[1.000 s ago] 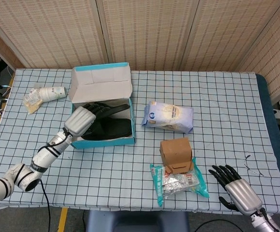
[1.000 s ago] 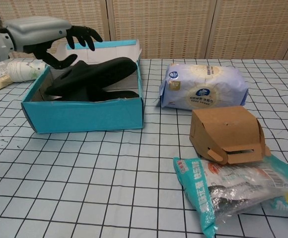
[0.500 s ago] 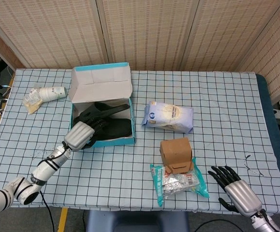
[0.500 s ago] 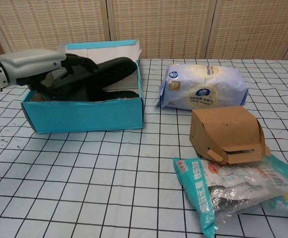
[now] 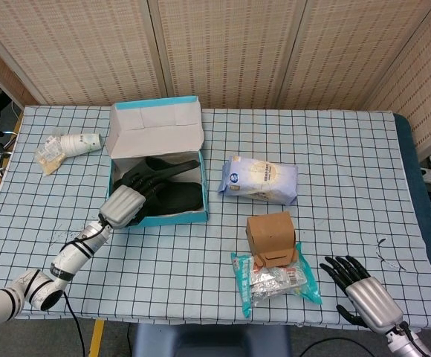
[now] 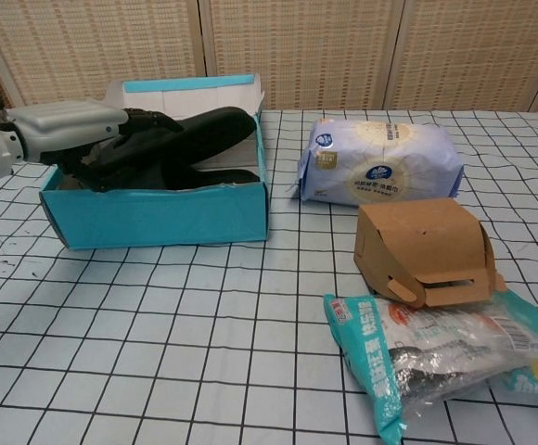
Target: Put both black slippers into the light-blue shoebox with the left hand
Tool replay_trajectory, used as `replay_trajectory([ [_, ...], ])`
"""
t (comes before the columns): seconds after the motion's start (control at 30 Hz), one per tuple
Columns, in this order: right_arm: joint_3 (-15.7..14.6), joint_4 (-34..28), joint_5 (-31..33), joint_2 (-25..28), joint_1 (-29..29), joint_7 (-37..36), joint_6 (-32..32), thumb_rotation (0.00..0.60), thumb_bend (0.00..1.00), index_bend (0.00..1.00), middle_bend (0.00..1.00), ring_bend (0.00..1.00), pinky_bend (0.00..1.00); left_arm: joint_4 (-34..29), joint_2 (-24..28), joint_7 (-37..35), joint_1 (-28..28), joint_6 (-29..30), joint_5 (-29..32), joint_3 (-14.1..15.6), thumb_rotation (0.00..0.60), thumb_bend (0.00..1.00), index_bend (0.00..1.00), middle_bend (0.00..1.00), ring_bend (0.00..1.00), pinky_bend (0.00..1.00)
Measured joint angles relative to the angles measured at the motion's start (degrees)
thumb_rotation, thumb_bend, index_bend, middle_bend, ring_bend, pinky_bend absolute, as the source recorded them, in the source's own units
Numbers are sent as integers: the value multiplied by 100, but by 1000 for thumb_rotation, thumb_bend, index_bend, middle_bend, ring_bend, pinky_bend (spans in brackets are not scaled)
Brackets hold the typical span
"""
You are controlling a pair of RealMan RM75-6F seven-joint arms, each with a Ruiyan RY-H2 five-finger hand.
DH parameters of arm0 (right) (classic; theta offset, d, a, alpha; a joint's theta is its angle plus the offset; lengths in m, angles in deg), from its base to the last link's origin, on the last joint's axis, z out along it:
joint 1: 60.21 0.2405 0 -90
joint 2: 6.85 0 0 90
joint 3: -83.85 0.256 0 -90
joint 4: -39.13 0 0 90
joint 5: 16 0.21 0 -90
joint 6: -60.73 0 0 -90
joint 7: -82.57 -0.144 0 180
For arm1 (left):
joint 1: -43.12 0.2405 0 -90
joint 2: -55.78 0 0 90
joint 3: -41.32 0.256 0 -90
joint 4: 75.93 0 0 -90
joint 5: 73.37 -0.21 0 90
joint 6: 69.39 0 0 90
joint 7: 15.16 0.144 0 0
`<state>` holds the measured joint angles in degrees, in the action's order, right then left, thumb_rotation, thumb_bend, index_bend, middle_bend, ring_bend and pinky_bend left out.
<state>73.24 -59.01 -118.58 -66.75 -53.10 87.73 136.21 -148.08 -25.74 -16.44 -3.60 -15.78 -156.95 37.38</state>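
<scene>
- I am reaching my left hand (image 5: 125, 204) over the near wall of the open light-blue cardboard shoebox (image 6: 158, 219); its dark fingers (image 6: 148, 121) are lying on the upper of the two black rubber slippers (image 6: 199, 137), and I cannot tell whether they are gripping it.
- Both slippers are sitting inside the shoebox, stacked, just ahead of that hand.
- My right hand (image 5: 364, 291) is resting at the near table edge with fingers spread, holding nothing, just beside a teal plastic snack bag (image 5: 276, 279).
</scene>
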Motion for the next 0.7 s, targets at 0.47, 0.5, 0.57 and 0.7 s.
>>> replay_trajectory([
  [0.47,45,-25,119,-10,9,67,-56,600,252,0,0,0,0,405,-238,-9,-177,-180,55,-141,600,593,0,0,0,26],
  [0.5,46,-24,118,-8,6,63,-49,600,252,0,0,0,0,426,-247,-16,-186,-215,60,-135,600,593,0,0,0,26],
  [0.57,46,-24,113,-3,2,52,-33,600,252,0,0,0,0,497,-288,-30,-206,-274,71,-125,600,592,0,0,0,26],
  [0.7,41,-22,102,4,-3,45,-25,600,252,0,0,0,0,660,-385,-53,-250,-375,93,-117,600,592,0,0,0,22],
])
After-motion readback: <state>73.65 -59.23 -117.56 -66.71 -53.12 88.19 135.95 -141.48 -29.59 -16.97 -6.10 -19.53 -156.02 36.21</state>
